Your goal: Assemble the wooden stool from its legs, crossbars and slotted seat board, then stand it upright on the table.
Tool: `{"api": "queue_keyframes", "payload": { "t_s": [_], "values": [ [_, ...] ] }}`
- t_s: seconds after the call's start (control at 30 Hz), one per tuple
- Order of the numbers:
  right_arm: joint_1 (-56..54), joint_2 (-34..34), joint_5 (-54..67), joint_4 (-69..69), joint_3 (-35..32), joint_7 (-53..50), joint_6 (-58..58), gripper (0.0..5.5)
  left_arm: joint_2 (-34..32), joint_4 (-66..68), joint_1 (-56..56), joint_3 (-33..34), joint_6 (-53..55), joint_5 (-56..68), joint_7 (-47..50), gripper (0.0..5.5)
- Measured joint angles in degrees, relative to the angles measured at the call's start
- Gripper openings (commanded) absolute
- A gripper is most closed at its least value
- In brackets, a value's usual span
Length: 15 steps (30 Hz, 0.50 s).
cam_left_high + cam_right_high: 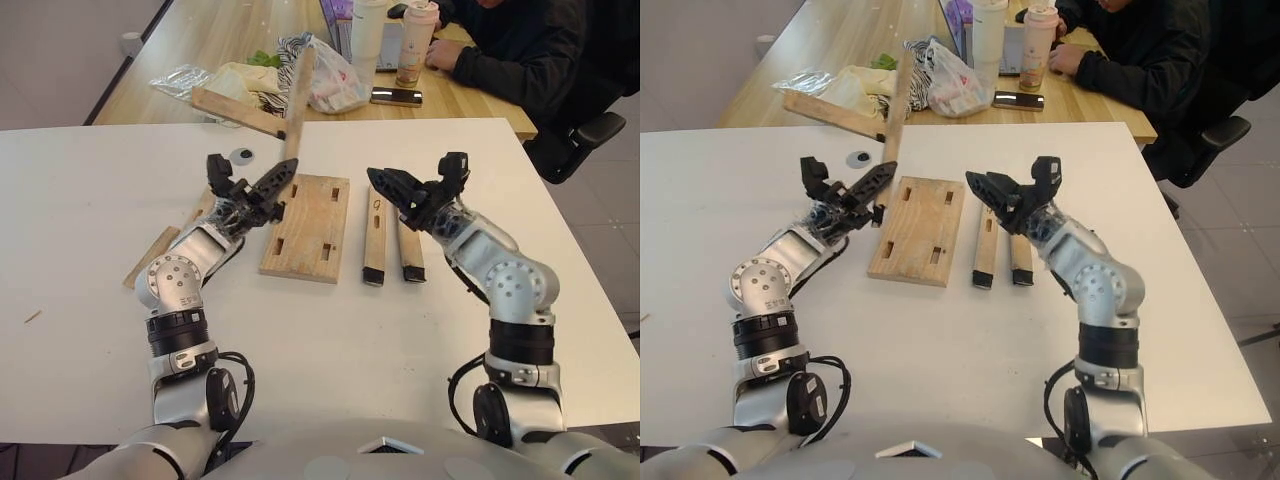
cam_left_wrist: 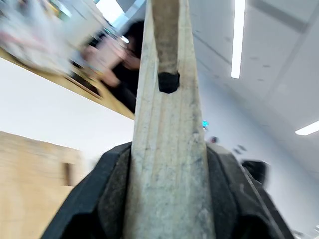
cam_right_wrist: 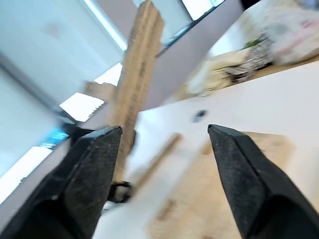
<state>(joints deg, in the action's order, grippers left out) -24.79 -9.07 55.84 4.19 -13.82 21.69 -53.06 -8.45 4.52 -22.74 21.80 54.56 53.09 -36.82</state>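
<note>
Your left gripper clamps a leg standing over the seat board's left slots. Your right gripper has its fingers apart.

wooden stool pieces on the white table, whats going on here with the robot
The robot is partway through building the stool. Its left gripper is shut on one wooden leg, gripped near its lower end and pointing steeply up, by the far left corner of the slotted seat board, which lies flat on the white table. The right gripper hangs open over two more legs lying beside the board. A crossbar is already joined to the held leg.
</note>
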Motion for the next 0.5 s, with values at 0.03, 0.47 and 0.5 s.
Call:
{"api": "queue_keyframes", "payload": {
  "t_s": [0.03,0.47,0.5],
  "values": [
    [-1.8,-0.1,3.4,-1.2,-1.4,-0.5,-2.6,3.51,-0.8,0.7,-0.2,-0.6,1.1,1.0,-2.1,1.98],
    [-9.7,1.8,20.8,-8.7,-3.9,-12.0,-15.3,3.51,-2.3,1.6,-1.2,-9.2,6.1,6.2,-13.9,1.98],
    [-9.7,1.8,20.9,-8.8,-3.9,-12.0,-15.3,3.51,-2.3,1.6,-1.2,-9.2,6.6,6.6,-13.7,1.98]
  ]
}}
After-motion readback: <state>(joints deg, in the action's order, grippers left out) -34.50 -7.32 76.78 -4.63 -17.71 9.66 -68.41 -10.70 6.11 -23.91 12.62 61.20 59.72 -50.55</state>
